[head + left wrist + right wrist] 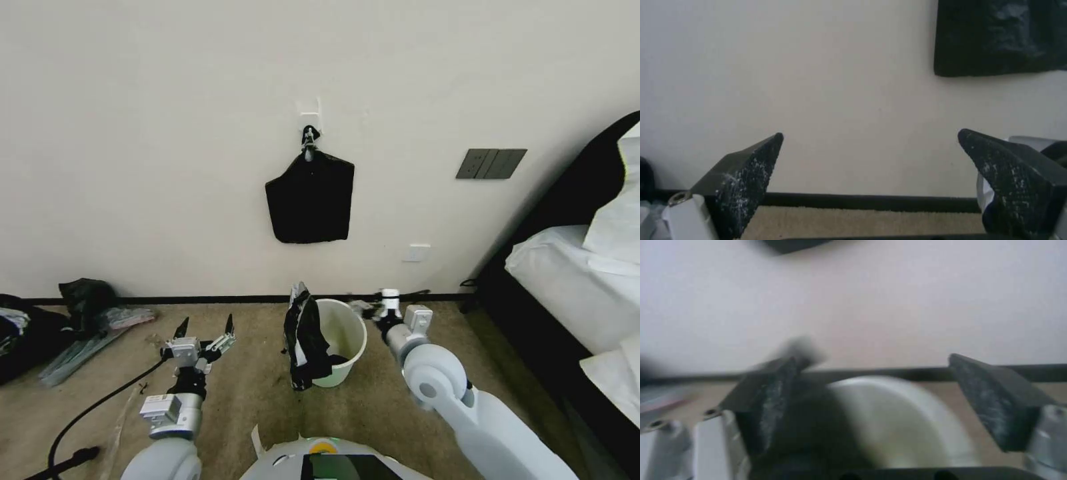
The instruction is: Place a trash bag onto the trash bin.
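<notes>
You face a cream wall over beige carpeted floor (253, 387). The left hand (205, 328) hovers open, left of the trash bin (347, 333). The right hand (871, 396) is open at the bin's right rim. The trash bag (305, 340) drapes over the bin's left rim.

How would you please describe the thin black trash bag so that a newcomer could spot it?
Below the flat black pack hanging on the wall stands a small round cream-white plastic bin. The glossy, wrinkled black film bag drapes over its left rim, unlike the dark heap far left.
</notes>
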### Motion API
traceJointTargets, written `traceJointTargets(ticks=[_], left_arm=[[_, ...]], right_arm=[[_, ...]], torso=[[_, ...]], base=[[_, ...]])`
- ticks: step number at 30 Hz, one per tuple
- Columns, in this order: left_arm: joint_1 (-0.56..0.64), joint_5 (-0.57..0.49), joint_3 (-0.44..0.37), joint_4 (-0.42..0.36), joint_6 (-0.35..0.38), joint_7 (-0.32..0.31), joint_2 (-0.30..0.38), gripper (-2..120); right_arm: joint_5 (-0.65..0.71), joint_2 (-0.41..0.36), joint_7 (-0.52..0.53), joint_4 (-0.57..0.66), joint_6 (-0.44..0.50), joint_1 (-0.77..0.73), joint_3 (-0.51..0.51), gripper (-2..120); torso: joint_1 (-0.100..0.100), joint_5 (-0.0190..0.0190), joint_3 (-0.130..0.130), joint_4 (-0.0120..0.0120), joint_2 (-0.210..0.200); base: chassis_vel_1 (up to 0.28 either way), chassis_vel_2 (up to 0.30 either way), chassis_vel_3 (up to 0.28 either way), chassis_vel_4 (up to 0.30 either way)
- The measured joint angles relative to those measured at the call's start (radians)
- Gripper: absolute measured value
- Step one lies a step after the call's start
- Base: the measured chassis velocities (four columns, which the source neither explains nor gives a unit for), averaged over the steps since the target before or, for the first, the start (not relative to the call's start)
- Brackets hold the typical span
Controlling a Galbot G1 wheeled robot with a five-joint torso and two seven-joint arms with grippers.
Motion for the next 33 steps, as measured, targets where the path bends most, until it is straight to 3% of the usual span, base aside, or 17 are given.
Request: traceJointTargets(ticks=[1, 4, 6, 12, 16, 19, 33], left_arm=[[0.0, -0.001, 0.0, 0.002, 0.003, 0.0, 0.002, 100], [0.0, -0.002, 0.0, 0.002, 0.004, 0.0, 0.002, 100], [-0.001, -0.003, -0.002, 0.0, 0.013, -0.001, 0.003, 100], [-0.005, -0.003, -0.001, -0.001, 0.02, -0.001, 0.0, 100], [-0.008, -0.003, 0.003, 0.002, 0.023, -0.001, -0.002, 100], [-0.016, -0.002, 0.014, 0.006, 0.027, -0.001, -0.003, 100], [-0.055, 0.002, 0.073, 0.02, 0.061, -0.004, 0.011, 100]], right_arm=[[0.071, -0.001, -0.037, 0.017, -0.028, 0.02, -0.021, 95], [0.102, 0.002, -0.048, 0.02, -0.044, 0.034, -0.038, 98], [0.156, 0.033, -0.054, 0.001, -0.072, 0.079, -0.11, 100], [0.182, 0.091, -0.027, -0.05, -0.09, 0.1, -0.193, 92], [0.152, 0.11, -0.021, -0.087, -0.078, 0.107, -0.216, 80], [0.139, 0.118, -0.016, -0.107, -0.07, 0.108, -0.227, 63], [0.12, 0.109, -0.005, -0.124, -0.065, 0.112, -0.232, 18]], torso=[[0.0, -0.0001, 0.0, 0.0, 0.0], [0.0, -0.0001, 0.0, 0.0, 0.0], [0.0, 0.0, 0.0, 0.0001, 0.0], [0.0, 0.0, 0.0, -0.0001, 0.0], [0.0, -0.0001, 0.0, -0.0001, 0.0], [0.0, 0.0, 0.0, -0.0001, 0.0], [0.0, 0.0001, 0.0, -0.0001, 0.0]], base=[[0.0, 0.0, 0.0, 0.0], [0.0, 0.0, 0.0, 0.0], [0.0, 0.0, 0.0, 0.0], [0.0, 0.0, 0.0, 0.0], [0.0, 0.0, 0.0, 0.0], [0.0, 0.0, 0.0, 0.0], [0.0, 0.0, 0.0, 0.0]])
